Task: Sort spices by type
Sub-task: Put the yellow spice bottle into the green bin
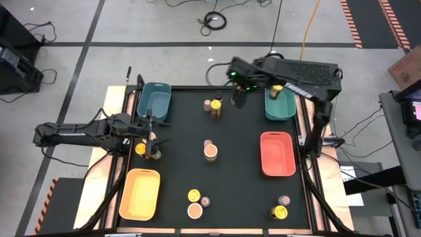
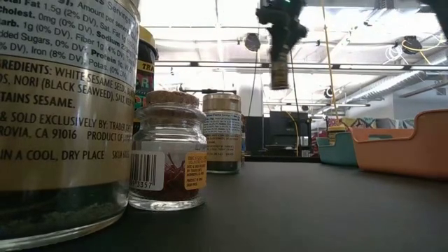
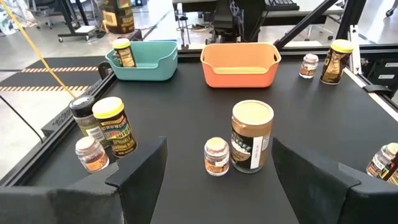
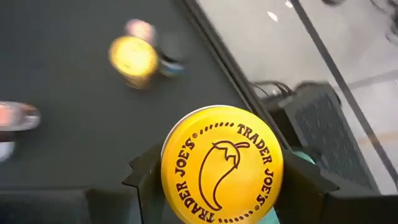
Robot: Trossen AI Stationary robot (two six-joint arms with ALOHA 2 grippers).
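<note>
Overhead, a black bench [image 1: 250, 191] holds scattered spice jars. The right gripper [image 4: 214, 171], toward one o'clock beside the teal tray [image 1: 279, 105], is clamped on a yellow-lidded jar [image 4: 222, 165] raised off the bench. The left gripper [image 1: 152, 139], at nine o'clock, has its fingers apart with nothing between them, near a small jar cluster [image 1: 147, 150]

four trays [image 1: 155, 102]; about fourteen jars [image 1: 210, 152]
</note>
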